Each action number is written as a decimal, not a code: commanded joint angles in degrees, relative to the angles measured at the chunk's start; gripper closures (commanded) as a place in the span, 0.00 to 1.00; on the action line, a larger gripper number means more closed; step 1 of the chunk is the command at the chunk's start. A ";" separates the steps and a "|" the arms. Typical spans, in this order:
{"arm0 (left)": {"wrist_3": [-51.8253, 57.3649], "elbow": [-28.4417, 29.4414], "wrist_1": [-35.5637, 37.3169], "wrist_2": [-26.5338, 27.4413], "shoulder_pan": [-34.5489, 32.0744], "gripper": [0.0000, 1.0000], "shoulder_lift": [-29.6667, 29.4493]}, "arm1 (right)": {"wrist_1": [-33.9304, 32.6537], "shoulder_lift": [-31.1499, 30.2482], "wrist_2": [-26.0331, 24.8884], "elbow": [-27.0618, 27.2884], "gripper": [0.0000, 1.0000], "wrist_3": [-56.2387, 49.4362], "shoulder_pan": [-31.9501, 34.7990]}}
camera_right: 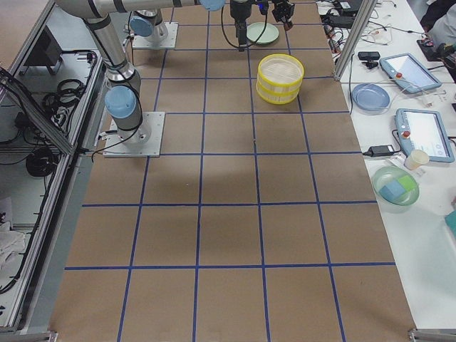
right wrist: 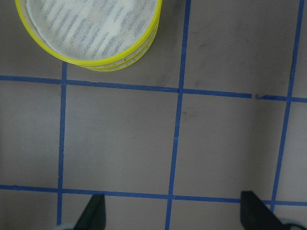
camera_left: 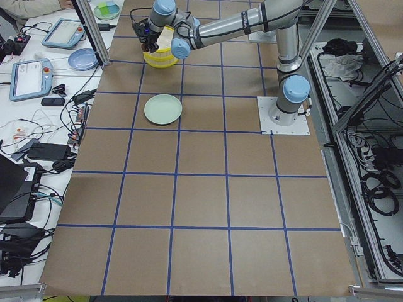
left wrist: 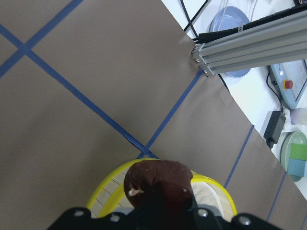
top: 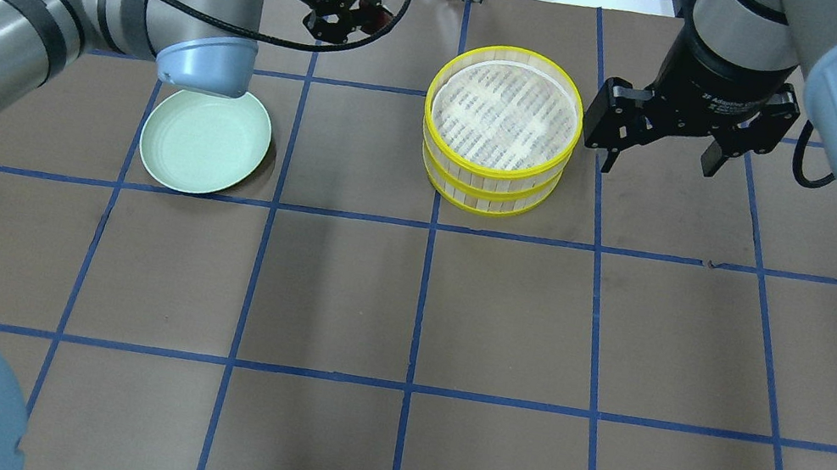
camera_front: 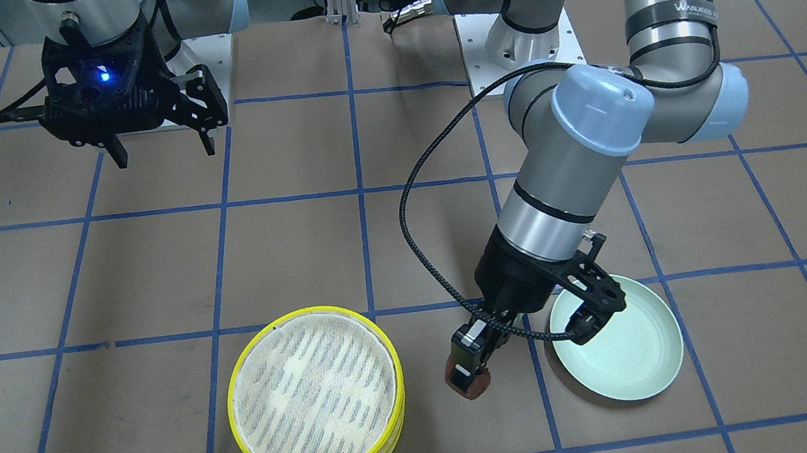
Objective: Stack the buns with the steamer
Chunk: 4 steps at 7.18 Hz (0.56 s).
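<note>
Two yellow-rimmed steamer trays [camera_front: 317,402] stand stacked; the top striped cloth liner is bare. The stack also shows in the overhead view [top: 500,129] and the right wrist view [right wrist: 91,28]. My left gripper [camera_front: 470,376] is shut on the dark reddish-brown bun [camera_front: 480,385], held above the table between the stack and the pale green plate [camera_front: 619,350]. In the left wrist view the bun [left wrist: 158,184] sits over the stack's yellow rim [left wrist: 103,194]. My right gripper [camera_front: 155,145] hangs open and empty, off to the side of the stack. The white bun is out of view.
The plate [top: 205,139] has nothing on it and lies by the left arm's wrist. Blue tape lines cross the brown table. An aluminium post [left wrist: 249,40] stands at the table's far edge, with tablets and bowls on a side bench beyond.
</note>
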 commanded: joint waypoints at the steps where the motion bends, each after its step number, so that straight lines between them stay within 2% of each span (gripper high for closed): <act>1: -10.17 -0.10 3.94 -0.61 -5.23 1.00 -3.37 | -1.99 0.30 -0.21 0.03 0.00 -1.70 -0.06; 3: -12.83 -0.10 5.01 -0.70 -8.24 1.00 -5.48 | -2.17 0.39 -0.12 0.12 0.00 -1.61 -0.06; 4: -13.11 -0.01 5.01 -0.70 -8.25 0.70 -6.19 | -2.17 0.39 -0.21 0.12 0.00 -1.61 -0.06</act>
